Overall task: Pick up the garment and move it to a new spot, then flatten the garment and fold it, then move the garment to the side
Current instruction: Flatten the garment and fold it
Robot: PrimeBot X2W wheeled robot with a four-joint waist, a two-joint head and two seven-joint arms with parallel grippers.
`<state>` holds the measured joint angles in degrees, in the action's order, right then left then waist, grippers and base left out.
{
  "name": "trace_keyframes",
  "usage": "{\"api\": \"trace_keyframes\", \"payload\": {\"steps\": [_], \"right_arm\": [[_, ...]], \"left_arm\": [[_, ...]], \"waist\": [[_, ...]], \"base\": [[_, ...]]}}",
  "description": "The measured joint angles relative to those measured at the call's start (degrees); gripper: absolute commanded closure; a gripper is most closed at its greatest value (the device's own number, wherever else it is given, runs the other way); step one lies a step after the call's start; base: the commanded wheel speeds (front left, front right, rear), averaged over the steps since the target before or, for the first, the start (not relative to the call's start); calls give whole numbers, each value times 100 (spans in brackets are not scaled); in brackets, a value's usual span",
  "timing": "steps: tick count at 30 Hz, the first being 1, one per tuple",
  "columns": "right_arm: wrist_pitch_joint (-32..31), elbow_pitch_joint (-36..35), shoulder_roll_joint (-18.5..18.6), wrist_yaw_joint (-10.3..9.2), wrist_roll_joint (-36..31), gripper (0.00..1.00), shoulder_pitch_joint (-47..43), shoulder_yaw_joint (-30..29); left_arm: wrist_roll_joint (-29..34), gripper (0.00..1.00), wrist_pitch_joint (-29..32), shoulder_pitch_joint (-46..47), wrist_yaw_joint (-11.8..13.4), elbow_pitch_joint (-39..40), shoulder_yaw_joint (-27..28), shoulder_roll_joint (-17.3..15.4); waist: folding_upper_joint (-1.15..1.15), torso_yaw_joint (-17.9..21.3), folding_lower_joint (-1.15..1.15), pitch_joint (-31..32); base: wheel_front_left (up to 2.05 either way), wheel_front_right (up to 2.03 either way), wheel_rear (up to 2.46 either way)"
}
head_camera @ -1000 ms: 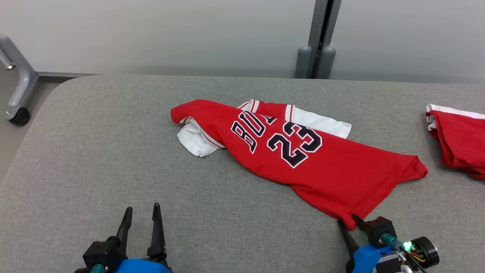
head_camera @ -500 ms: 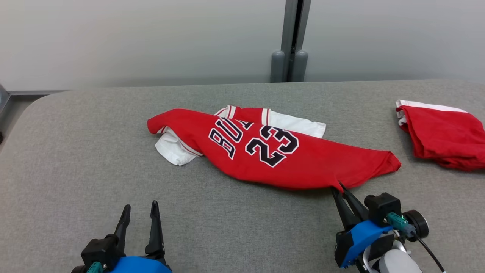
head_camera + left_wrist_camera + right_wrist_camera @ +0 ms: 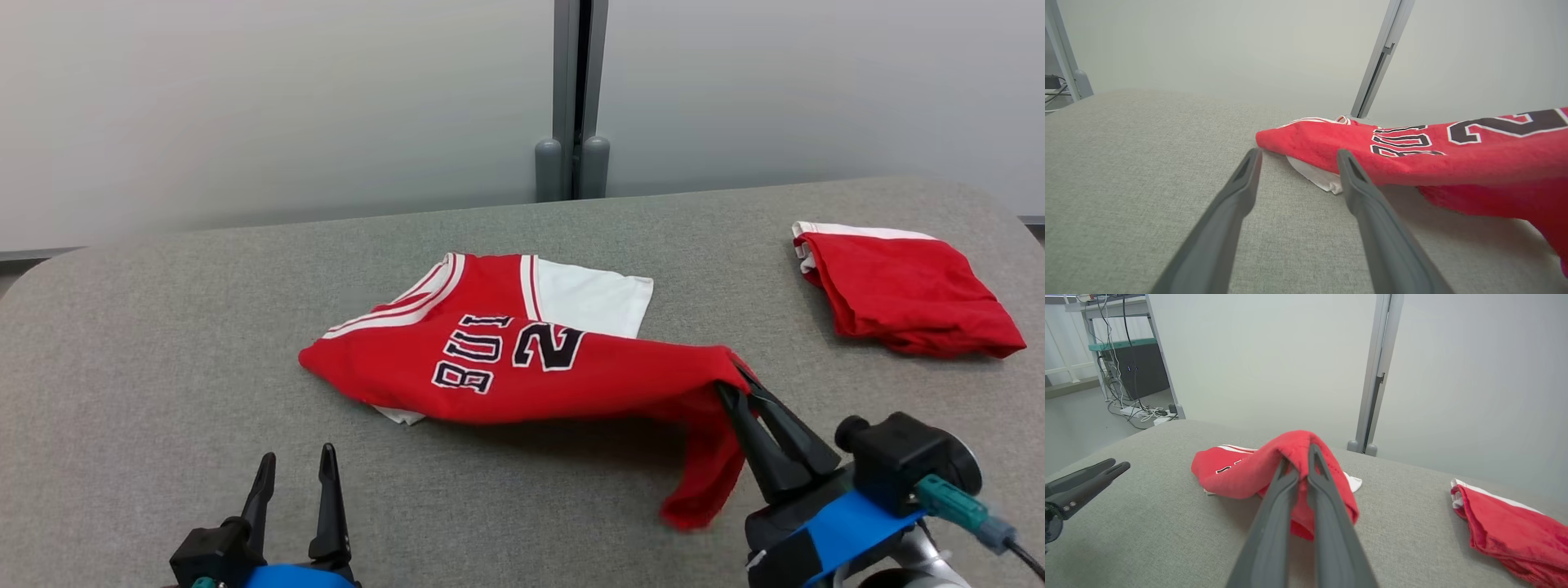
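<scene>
The garment is a red and white jersey (image 3: 506,359) with black lettering, lying crumpled mid-table on the grey cloth table (image 3: 163,367). My right gripper (image 3: 733,385) is shut on the jersey's right hem and holds that end lifted off the table, with a red flap hanging below it. In the right wrist view the red cloth (image 3: 1274,465) drapes over my pinched right gripper (image 3: 1300,455). My left gripper (image 3: 295,464) stands open near the front edge, left of the jersey, holding nothing. From the left wrist, the jersey (image 3: 1412,151) lies just beyond my left gripper (image 3: 1296,153).
A second red garment (image 3: 902,290) lies folded at the table's far right. A grey post (image 3: 574,98) stands against the pale wall behind the table. Cables and a dark cabinet (image 3: 1133,371) sit on the floor off the table's left.
The head camera has turned right. My right gripper has lifted the jersey's hem up, so the cloth has bunched and folded over itself. The left gripper stays put.
</scene>
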<state>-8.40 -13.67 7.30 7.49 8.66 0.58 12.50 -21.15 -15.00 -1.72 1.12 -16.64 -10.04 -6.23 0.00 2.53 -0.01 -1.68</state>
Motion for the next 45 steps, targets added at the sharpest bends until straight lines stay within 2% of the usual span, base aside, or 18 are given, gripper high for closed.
{"api": "trace_keyframes", "payload": {"steps": [2, 5, 10, 18, 19, 20, 21, 25, 30, 39, 45], "right_arm": [[-212, -141, 16, 0, 154, 100, -65, -126], [-345, 190, 85, 0, 289, 100, -52, -449], [-155, 1523, 345, 0, 24, 100, 493, -1053], [269, 3444, 520, 0, -100, 100, 1798, -1346], [335, 3684, 563, 0, -167, 91, 1940, -1346], [486, 3893, 579, 0, -223, 52, 2067, -1393], [638, 4094, 584, 0, -267, 0, 2205, -1441], [1143, 4758, 561, 0, -533, 0, 2587, -1478], [1666, 5072, 390, 0, -615, 0, 2685, -1312], [1930, 4805, 1, 0, -430, 0, 1879, -812], [1993, 4369, -177, 0, -476, 0, 1496, -781]], "left_arm": [[9, 0, 0, 5, -15, 0, 15, -2], [55, 0, 0, 47, -37, -4, 3, 9], [96, 0, 0, 222, -93, -25, -18, 42], [159, 0, 0, 398, -165, -116, -25, 88], [164, 0, 0, 424, -167, -122, -30, 94], [182, 0, 0, 439, -170, -129, -38, 100], [203, 0, 0, 449, -178, -145, -46, 108], [223, 0, 0, 491, -218, -201, -62, 131], [261, 0, 0, 505, -225, -241, -69, 156], [308, 0, 0, 367, -248, -279, -24, 174], [308, 0, 0, 353, -274, -369, -12, 154]], "waist": [[0, -22, 0, -43], [0, -98, 0, -130], [0, -297, 0, -328], [0, -634, 1, -673], [0, -665, 1, -708], [0, -692, 1, -739], [0, -718, 1, -766], [0, -769, 1, -811], [0, -683, 1, -723], [0, -366, 1, -482], [0, -214, 1, -422]], "base": [[0, 0, 0], [0, 0, 0], [0, 0, 0], [0, 0, 0], [0, 0, 0], [0, 0, 0], [0, 0, 0], [0, 0, 0], [0, 0, 0], [0, 0, 0], [0, 0, 0]]}}
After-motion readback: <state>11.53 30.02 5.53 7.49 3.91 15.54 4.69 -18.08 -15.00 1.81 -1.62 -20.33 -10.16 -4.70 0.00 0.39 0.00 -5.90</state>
